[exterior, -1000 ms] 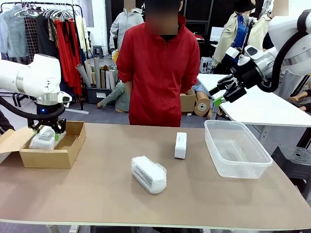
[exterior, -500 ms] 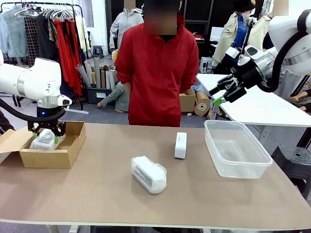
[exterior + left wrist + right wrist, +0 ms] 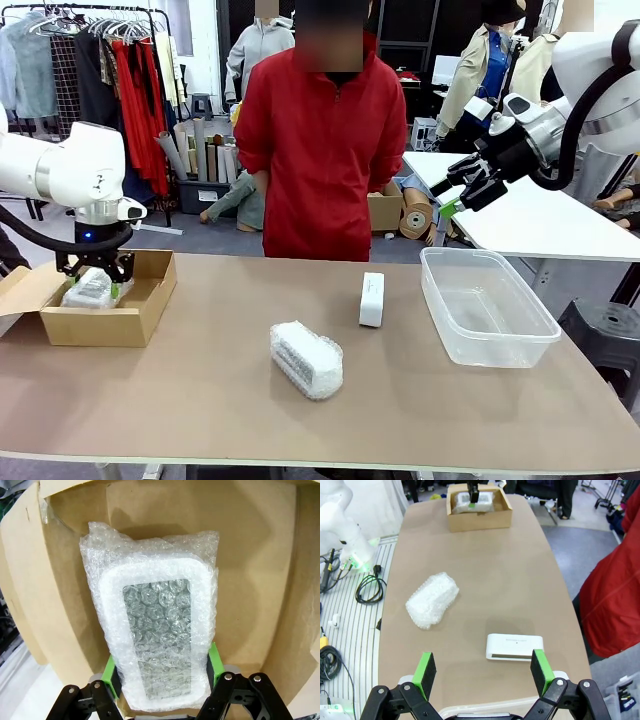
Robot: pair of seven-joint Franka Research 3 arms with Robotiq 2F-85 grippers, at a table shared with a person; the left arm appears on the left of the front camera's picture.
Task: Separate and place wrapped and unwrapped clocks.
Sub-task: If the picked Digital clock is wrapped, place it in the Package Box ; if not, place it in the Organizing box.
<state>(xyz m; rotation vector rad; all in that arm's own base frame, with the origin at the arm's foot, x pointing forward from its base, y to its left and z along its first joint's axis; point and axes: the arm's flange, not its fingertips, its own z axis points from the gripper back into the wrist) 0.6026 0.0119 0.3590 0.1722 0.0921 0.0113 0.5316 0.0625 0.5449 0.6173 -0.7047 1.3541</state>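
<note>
Left wrist view: the wrapped clock is pinched across its width by the left gripper, long axis pointing away from the fingers, inside the cardboard box. The right gripper is seen wide open, well apart.

Wrapped clock in the box: clear bubble wrap, lumpy and glossy; a smooth white frame shows through it
Wrapped clock on the table: same clear bubbly film, shiny highlights
Bare clock: smooth white plastic, near matt
Box: brown cardboard, matt, dull inner walls
Tub: clear plastic, glossy, smooth walls
Table: brown top, matt, smooth
Left gripper: black matt fingers, green pads
Person's jacket: red cloth, matt
</note>
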